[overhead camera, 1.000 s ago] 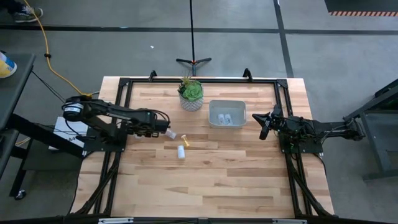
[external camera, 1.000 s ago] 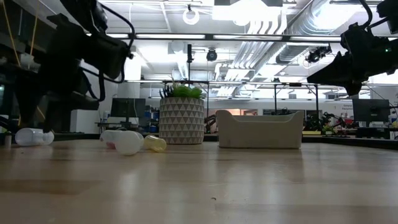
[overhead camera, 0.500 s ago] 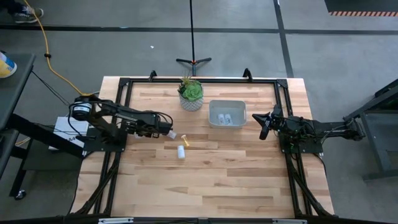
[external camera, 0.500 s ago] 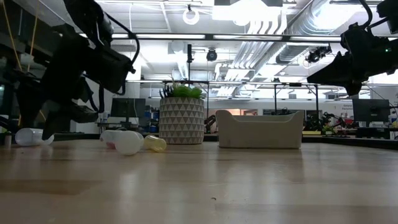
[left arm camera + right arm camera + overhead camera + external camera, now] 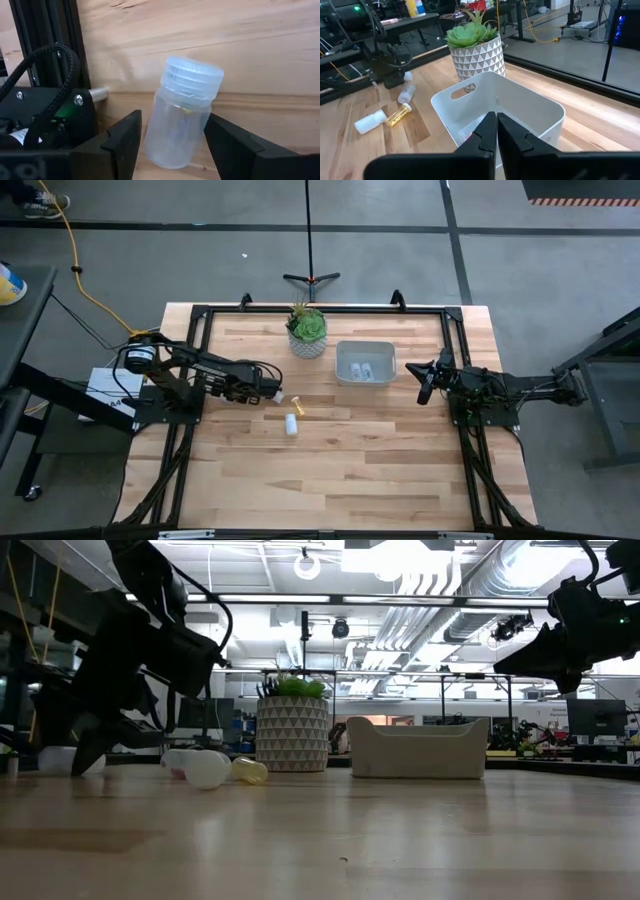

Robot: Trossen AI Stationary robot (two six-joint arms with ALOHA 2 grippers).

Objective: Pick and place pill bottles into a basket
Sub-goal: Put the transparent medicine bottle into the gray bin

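My left gripper (image 5: pixel 272 393) is open and low over the table's left part. Its two fingers stand on either side of a translucent pill bottle (image 5: pixel 182 122) with a pale cap, which lies on its side on the wood. Three more bottles lie nearby: a clear one (image 5: pixel 406 93), a yellowish one (image 5: pixel 298 408) and a white one (image 5: pixel 291 424). The grey-white basket (image 5: pixel 365 350) stands at the far middle with two bottles inside. My right gripper (image 5: pixel 428 382) is shut and empty, raised just right of the basket. My left gripper has its open fingers (image 5: pixel 125 142) close to both sides of the bottle's body (image 5: pixel 175 140), below the cap. I cannot tell whether they touch it. The bottle lies on the table.
A green plant in a white patterned pot (image 5: pixel 307 332) stands just left of the basket. A black frame rail (image 5: pixel 45 45) runs along the table's left side, close to my left gripper. Bare wood lies toward the near edge (image 5: pixel 340 480).
My left gripper has gone down and a little toward the table's right edge, coming over the bottle near the left rail, so that its fingers now stand on either side of it. That bottle has shifted a little to the right; the other bottles and my right arm have kept still.
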